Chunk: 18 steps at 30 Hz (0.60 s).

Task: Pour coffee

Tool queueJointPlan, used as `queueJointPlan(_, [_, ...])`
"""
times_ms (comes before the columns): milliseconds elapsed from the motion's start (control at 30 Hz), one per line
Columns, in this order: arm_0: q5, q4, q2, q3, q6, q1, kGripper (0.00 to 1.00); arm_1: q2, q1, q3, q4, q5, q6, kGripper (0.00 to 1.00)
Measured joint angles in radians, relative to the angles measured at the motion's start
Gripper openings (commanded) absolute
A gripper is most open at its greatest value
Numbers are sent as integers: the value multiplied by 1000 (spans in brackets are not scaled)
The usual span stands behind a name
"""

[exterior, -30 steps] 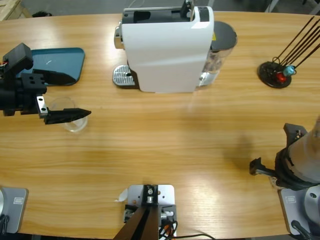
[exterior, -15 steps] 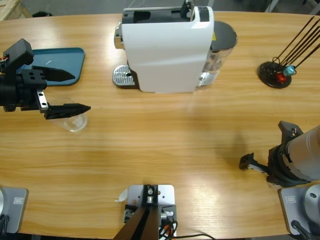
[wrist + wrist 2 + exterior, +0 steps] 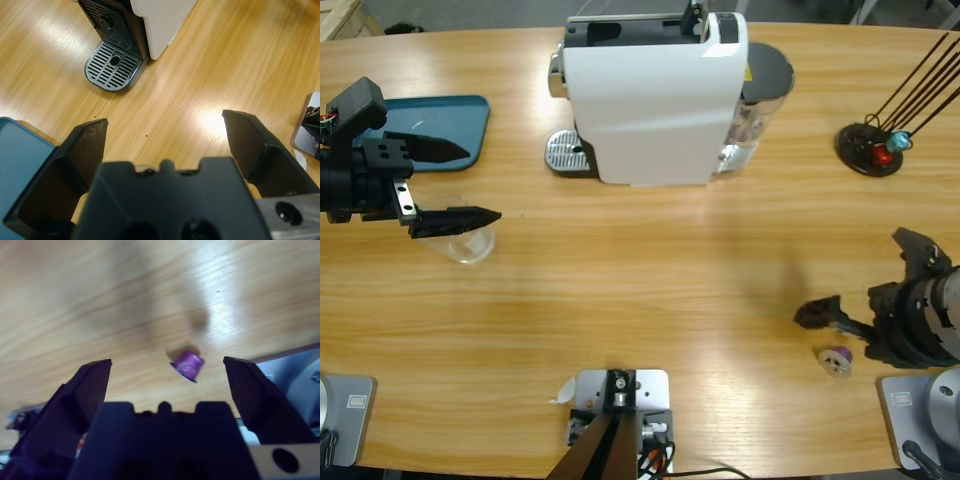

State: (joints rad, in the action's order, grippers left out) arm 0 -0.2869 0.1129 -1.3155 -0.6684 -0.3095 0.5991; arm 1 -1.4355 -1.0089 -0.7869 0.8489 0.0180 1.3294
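High view: my left claw (image 3: 448,185) sits at the left end of the bench (image 3: 650,270), its jaws spread wide, one over the teal tray (image 3: 460,115) and the other over a clear glass tumbler (image 3: 470,243) that stands just near of the tray. I cannot make out any coffee in that glass from here. The white coffee machine (image 3: 655,95) stands at the far middle of the bench, its drip grille (image 3: 565,152) on the left side, well apart from the glass. Left wrist view shows that grille (image 3: 112,67) ahead of my open jaws, with the tray's corner (image 3: 20,150) beside one of them. My right claw (image 3: 865,290) is at the near right, jaws apart, and a small purple capsule (image 3: 837,359) lies on the wood just beside it. Right wrist view has the capsule (image 3: 188,364) tipped on its side between my jaws, touching neither. A black stand (image 3: 868,148) with thin rods is at the far right.
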Motion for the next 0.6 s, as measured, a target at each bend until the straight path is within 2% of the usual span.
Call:
queueJointPlan(167, [0, 0, 0, 0, 0, 0, 1000, 30, -12, 21, -1, 21, -141, 1000])
queueJointPlan(333, [0, 0, 1, 0, 0, 0, 996, 117, -41, 110, -93, 45, -225, 1000])
queueJointPlan(467, [0, 0, 2, 0, 0, -1, 991, 126, -46, 191, -204, 75, -240, 1000])
queueJointPlan(600, [0, 0, 3, 0, 0, -1, 991, 123, -51, 205, -233, 70, -240, 1000])
